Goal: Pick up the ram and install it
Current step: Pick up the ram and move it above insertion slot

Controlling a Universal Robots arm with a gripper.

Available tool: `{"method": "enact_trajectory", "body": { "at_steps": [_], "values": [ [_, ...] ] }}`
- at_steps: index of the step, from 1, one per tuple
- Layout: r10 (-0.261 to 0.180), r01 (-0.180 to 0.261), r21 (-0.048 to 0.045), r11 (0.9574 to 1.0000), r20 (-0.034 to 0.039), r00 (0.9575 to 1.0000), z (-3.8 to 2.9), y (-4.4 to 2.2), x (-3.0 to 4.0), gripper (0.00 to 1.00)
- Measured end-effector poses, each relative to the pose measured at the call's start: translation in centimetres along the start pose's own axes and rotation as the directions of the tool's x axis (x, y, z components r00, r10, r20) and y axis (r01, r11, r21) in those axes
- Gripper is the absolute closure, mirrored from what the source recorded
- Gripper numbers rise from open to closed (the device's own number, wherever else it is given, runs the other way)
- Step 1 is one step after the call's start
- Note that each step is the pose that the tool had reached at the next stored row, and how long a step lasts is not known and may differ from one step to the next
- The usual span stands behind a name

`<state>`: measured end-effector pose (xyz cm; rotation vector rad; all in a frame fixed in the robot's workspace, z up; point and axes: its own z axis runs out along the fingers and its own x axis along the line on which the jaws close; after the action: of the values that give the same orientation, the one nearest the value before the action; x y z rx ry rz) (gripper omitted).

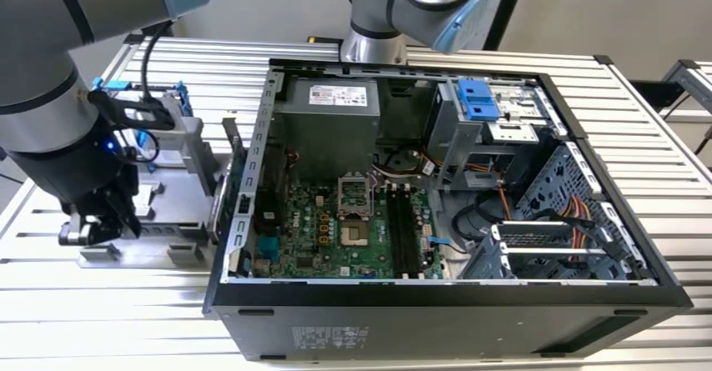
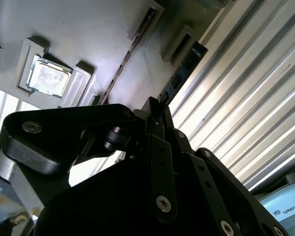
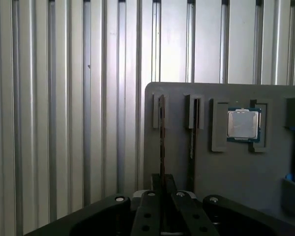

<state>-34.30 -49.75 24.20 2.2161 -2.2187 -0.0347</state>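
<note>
The ram (image 3: 162, 147) is a thin dark stick seen edge-on, standing in line with the outer slot of a grey parts holder (image 3: 236, 172). My gripper (image 3: 162, 184) is shut on it, one black finger on each flat side. In the second wrist view the ram (image 2: 183, 71) runs out from my gripper (image 2: 155, 110) along the holder's edge. I cannot tell whether it has left its slot. In the exterior view my gripper (image 1: 100, 225) hangs over the holder (image 1: 145, 250), at the exterior view's left of the open computer case (image 1: 445, 304). The motherboard's long black slots (image 1: 406, 229) are unoccupied.
A second thin stick (image 3: 192, 142) stands in the neighbouring holder slot, and a processor chip (image 3: 243, 124) lies in a recess beside it. The case walls, drive cage (image 1: 489, 112) and cables (image 1: 556, 221) surround the motherboard (image 1: 333, 229). Everything rests on a ribbed metal table (image 3: 64, 123).
</note>
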Motion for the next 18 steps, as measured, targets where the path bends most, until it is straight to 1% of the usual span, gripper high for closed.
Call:
{"method": "enact_trajectory", "body": {
  "at_steps": [8, 18],
  "values": [
    [0.0, 0.0, 0.0, 1.0, -0.001, 1.0, -0.57, 0.01, -0.01, 1.0],
    [0.0, 0.0, -0.0001, 1.0, -0.0034, 1.0, -1.02, 0.02, -0.01, 1.0]
  ]
}}
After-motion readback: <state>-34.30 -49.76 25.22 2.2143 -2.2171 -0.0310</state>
